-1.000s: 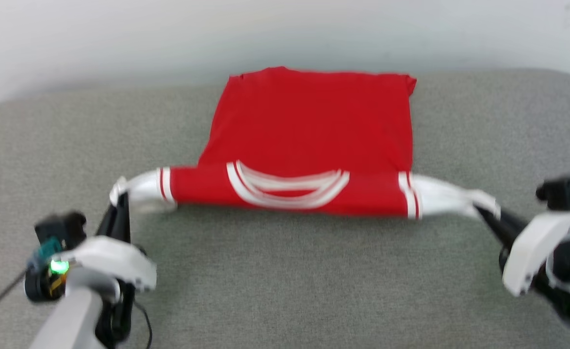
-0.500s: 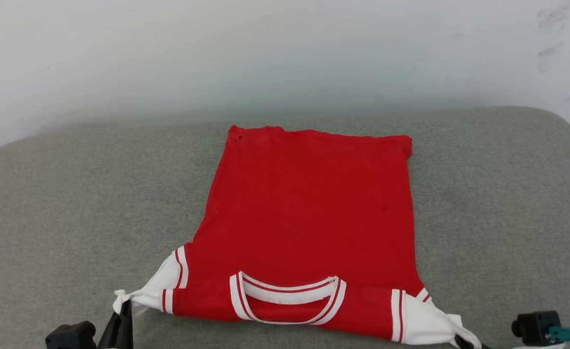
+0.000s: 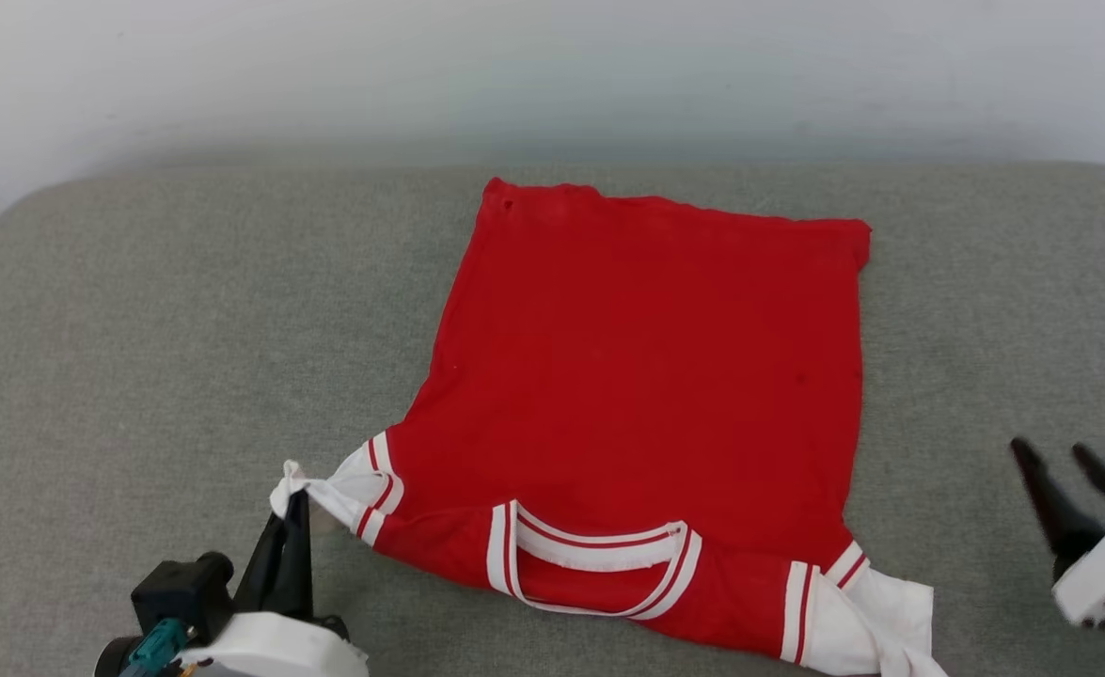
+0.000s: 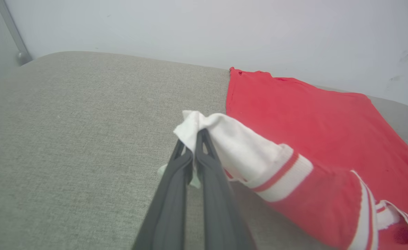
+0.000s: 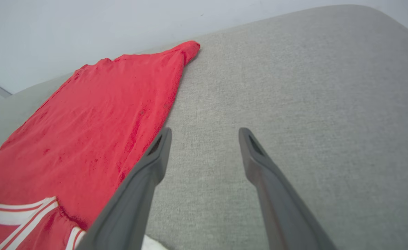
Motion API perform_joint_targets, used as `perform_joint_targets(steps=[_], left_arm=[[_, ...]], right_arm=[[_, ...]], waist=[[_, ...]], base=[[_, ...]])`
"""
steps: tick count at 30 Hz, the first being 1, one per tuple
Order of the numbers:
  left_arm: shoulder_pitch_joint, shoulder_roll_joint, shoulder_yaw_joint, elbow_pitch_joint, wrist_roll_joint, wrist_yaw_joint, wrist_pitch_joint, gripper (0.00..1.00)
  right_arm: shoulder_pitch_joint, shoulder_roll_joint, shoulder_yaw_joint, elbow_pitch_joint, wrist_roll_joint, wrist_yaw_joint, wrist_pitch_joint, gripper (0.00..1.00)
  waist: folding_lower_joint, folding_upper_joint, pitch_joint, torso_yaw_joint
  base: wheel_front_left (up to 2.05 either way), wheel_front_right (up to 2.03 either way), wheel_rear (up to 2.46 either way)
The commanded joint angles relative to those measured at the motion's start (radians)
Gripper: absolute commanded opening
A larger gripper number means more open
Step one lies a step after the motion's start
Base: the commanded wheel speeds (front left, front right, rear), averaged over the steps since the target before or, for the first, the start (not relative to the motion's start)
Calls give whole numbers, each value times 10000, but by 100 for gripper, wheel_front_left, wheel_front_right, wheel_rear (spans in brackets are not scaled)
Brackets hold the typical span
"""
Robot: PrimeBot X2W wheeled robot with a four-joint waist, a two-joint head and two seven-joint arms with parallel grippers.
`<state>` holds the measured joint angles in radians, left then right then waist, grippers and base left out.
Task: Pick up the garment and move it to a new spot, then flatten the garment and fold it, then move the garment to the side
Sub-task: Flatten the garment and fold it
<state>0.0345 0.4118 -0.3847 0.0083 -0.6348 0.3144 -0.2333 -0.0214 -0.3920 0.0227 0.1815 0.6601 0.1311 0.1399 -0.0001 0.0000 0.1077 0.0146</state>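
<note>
The garment (image 3: 641, 376) is lying spread on a grey padded surface (image 3: 138, 329), plain red side up, its hem pointing toward the pale wall (image 3: 514, 75) and its striped collar (image 3: 594, 559) sitting at the near edge, closest to the robot. The left gripper (image 3: 296, 503) is pinching the tip of the white sleeve (image 3: 345, 484) on the robot's left: in the left wrist view its two dark fingers (image 4: 176, 180) are pressing together on the bunched white cloth, which is rising a little off the padding (the red-striped cuff is trailing down behind it). The right gripper (image 3: 1046, 451) is hanging with its fingers spread apart and nothing between them; in the right wrist view they are pointing over bare grey padding just beside the garment's right-hand edge, apart from the cloth. The other white sleeve (image 3: 876, 611) is lying crumpled on the padding at the near right corner of the garment, left of that open claw and not touching it
</note>
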Motion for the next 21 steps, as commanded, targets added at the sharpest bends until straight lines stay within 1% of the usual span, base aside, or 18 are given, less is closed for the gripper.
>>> perform_joint_targets(steps=[1, 2, 4, 7, 11, 13, 14, 15, 18, 21], left_arm=[[-322, -120, -43, 5, 132, -77, -100, 0], [-491, -208, -80, 29, 173, -144, -124, 0], [-810, -440, -163, 110, 214, -320, -181, 0], [-1456, -732, -302, 221, 436, -554, -256, 0], [-2147, -1138, -456, 395, 750, -861, -298, 0], [-2573, -1353, -565, 417, 934, -1053, -319, 0], [-2872, -1563, -635, 468, 1088, -1222, -327, 0], [-3043, -1698, -652, 427, 1190, -1306, -332, 0], [-3402, -2089, -558, 274, 1532, -1507, -336, 0], [-3565, -2401, -409, 152, 1812, -1702, -328, 0]], right_arm=[[-690, -110, -312, 295, -4, -7, -119, 100], [-1099, -96, -480, 534, 61, -5, -163, 100], [-1885, -362, -734, 1128, 65, -5, -86, 100], [-3245, -794, -679, 1747, 83, -5, 238, 100], [-5069, -1374, -401, 2552, 217, -5, 1086, 100], [-5995, -1689, -276, 2998, 299, -5, 1957, 100], [-6824, -1903, -151, 3442, 375, -5, 2949, 100], [-7237, -2069, -139, 3636, 373, -5, 3505, 100], [-8217, -2232, 5, 4088, 328, -5, 4890, 100], [-8924, -2122, 37, 4461, 93, -5, 5804, 100]], waist=[[1, 0, 489, 264], [1, 0, 649, 348], [1, 0, 914, 602], [1, 0, 1558, 941], [1, 0, 2268, 1283], [1, 0, 2658, 1551], [1, 0, 2937, 1781], [1, 0, 3112, 1912], [1, 0, 3511, 2209], [1, 0, 3828, 2411]], base=[[0, 0, 0], [0, 0, 0], [0, 0, 0], [0, 0, 0], [0, 0, 0], [0, 0, 0], [0, 0, 0], [0, 0, 0], [0, 0, 0], [0, 0, 0]])
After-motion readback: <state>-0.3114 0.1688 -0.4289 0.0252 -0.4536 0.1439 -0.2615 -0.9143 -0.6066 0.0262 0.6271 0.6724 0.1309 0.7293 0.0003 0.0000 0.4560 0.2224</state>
